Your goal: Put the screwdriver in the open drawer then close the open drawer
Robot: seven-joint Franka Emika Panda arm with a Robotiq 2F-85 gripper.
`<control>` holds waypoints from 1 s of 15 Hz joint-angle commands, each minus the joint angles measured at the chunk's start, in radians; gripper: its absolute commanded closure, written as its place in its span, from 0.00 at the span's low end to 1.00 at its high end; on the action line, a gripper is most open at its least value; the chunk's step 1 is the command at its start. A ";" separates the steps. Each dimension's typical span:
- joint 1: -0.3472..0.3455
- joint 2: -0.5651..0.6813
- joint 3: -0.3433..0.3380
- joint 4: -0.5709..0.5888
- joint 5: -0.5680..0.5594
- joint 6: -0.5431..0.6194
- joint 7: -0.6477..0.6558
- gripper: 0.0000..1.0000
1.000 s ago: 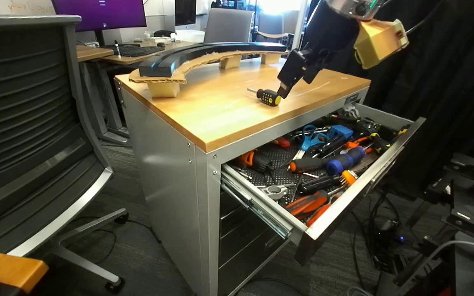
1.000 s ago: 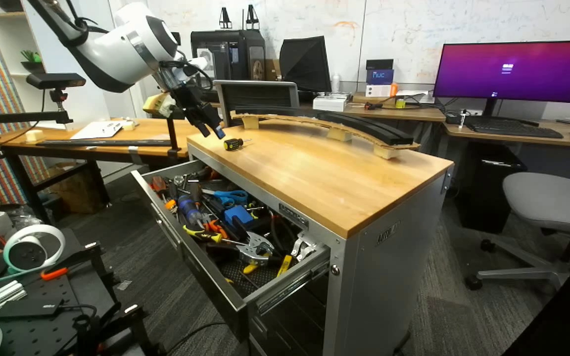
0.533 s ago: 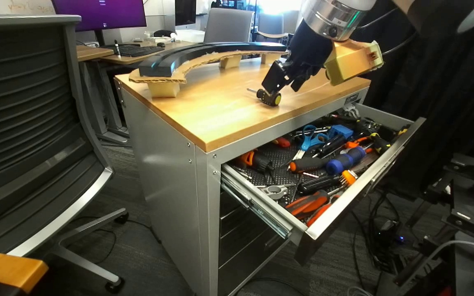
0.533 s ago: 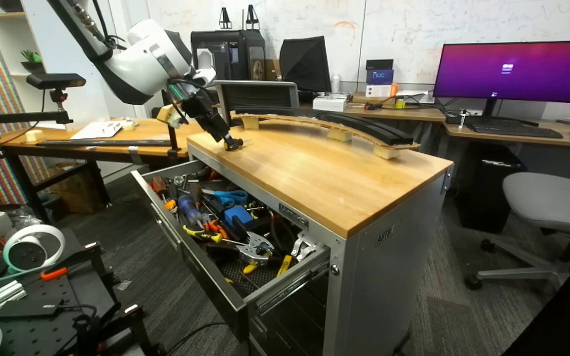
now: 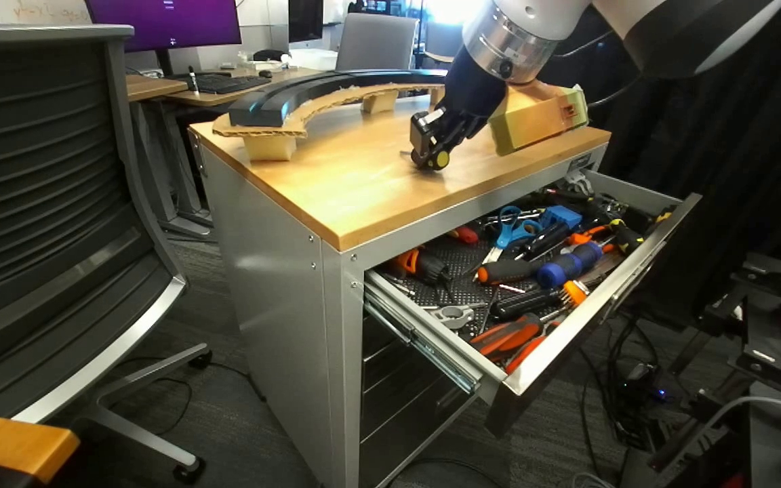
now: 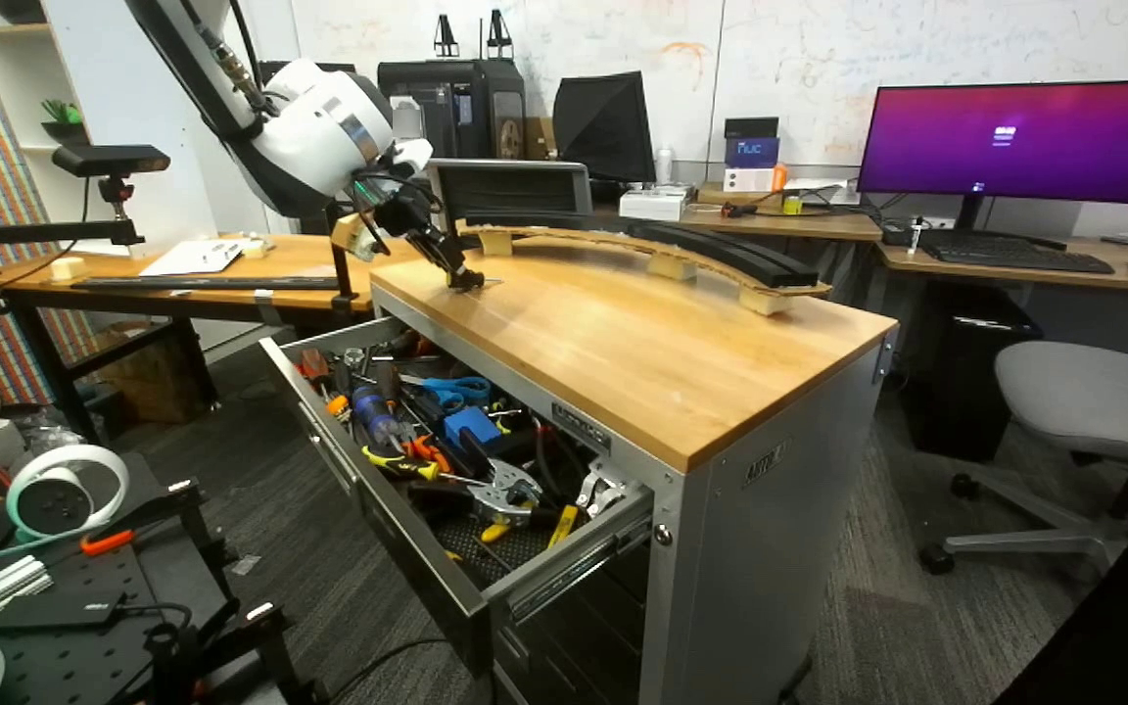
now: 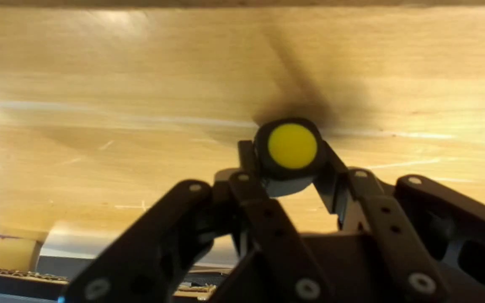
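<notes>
Pinching the black screwdriver (image 7: 291,150) by the handle between the fingers (image 7: 333,179), yellow end foremost in the wrist view. Held at the wooden surface (image 5: 336,193), hard to say whether touching or just clear of it, near the edge above the open drawer (image 5: 567,330), crowded with tools (image 5: 569,266) in both exterior views.

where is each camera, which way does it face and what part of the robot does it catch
An exterior view: outside the robot, raised beside the cabinet, looking across its worktop and open drawer; the arm shows top right.
An exterior view: outside too, raised near the cabinet's lettered end, facing whiteboard and purple monitor; the arm shows upper left.
Wrist view: on the wrist, looking past the end effector, which fills the bottom, at the screwdriver it grips.
Both exterior views share cabinet, open drawer and arm, from opposite ends.
</notes>
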 commanded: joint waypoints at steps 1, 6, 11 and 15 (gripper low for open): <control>0.035 0.040 -0.020 0.065 -0.068 -0.055 0.077 0.88; -0.010 0.050 0.029 0.020 0.116 0.004 -0.224 0.88; 0.025 -0.167 -0.019 -0.249 0.412 0.142 -0.560 0.88; -0.070 -0.228 0.127 -0.372 0.682 0.153 -0.879 0.88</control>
